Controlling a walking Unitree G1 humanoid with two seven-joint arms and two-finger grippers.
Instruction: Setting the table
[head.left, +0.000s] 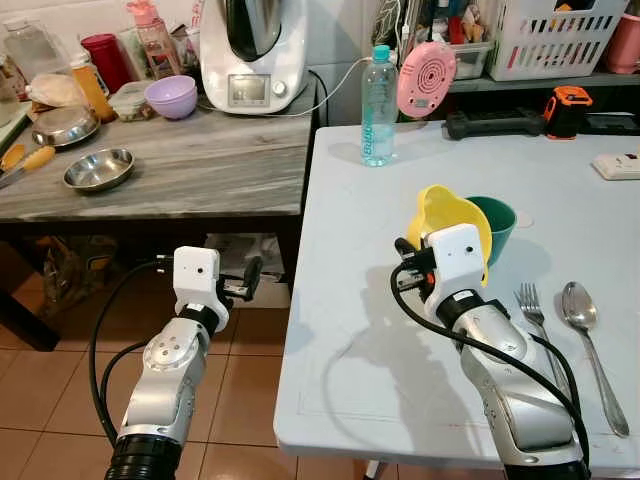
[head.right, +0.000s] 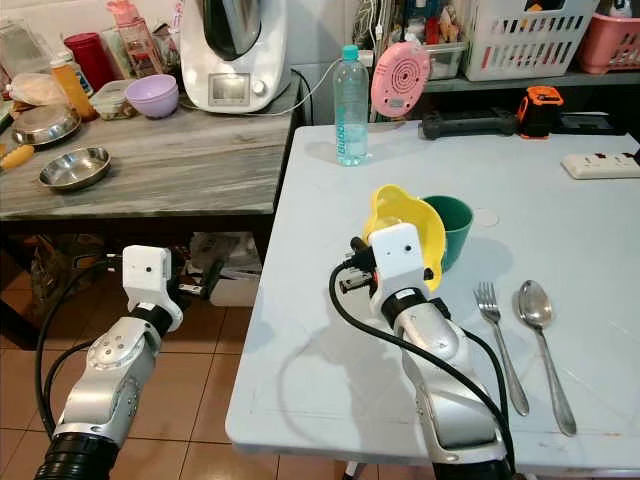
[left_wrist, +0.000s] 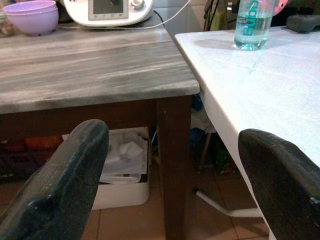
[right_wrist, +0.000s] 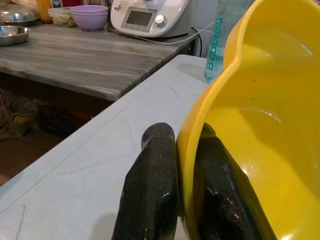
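While my left gripper hangs wide, my right gripper pinches the yellow bowl beside the green cup.

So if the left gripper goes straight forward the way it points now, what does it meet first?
Probably the white kitchen machine on the grey counter; the open left gripper points nearly level, above the counter top, beside the white table. Depth is unclear.
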